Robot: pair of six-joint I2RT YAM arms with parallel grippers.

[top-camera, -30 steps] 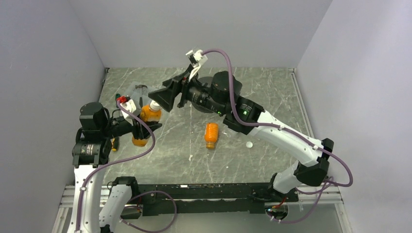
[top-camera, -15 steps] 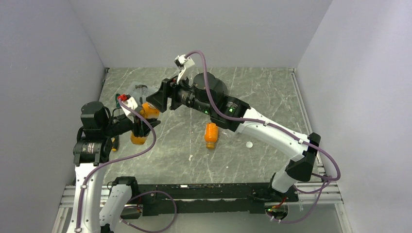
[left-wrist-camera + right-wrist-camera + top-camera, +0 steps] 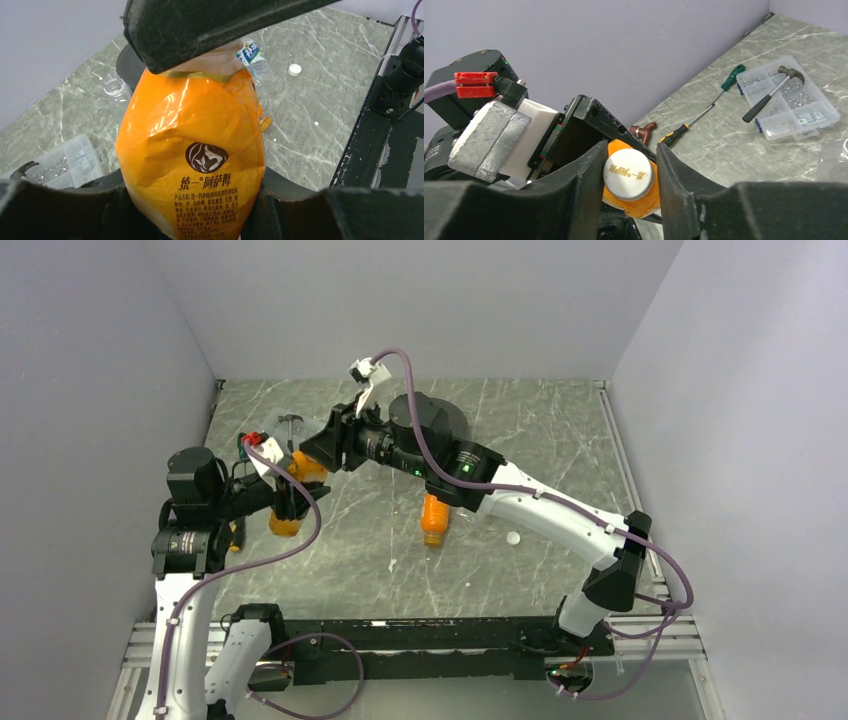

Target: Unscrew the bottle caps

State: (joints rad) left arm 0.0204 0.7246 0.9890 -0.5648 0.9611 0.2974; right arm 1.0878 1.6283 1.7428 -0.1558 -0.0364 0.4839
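My left gripper (image 3: 284, 502) is shut on the body of an orange bottle (image 3: 192, 145), held off the table with its neck pointing toward the right arm. Its white cap (image 3: 627, 174) sits between the black fingers of my right gripper (image 3: 629, 176), which is shut on the cap. In the top view the right gripper (image 3: 318, 452) meets the bottle (image 3: 306, 470) at its top. A second orange bottle (image 3: 434, 518) lies on the table. A loose white cap (image 3: 513, 537) rests to its right. Clear bottles (image 3: 116, 90) lie behind.
A clear parts box (image 3: 791, 102) with a hammer (image 3: 774, 92) on it stands at the back left, with screwdrivers (image 3: 704, 115) beside it. A big black disc (image 3: 445, 418) lies under the right arm. Grey walls enclose the marbled table (image 3: 540, 430).
The right arm has moved left to the held bottle and its jaws have closed from wide open onto the cap. The left arm and its bottle have stayed put.
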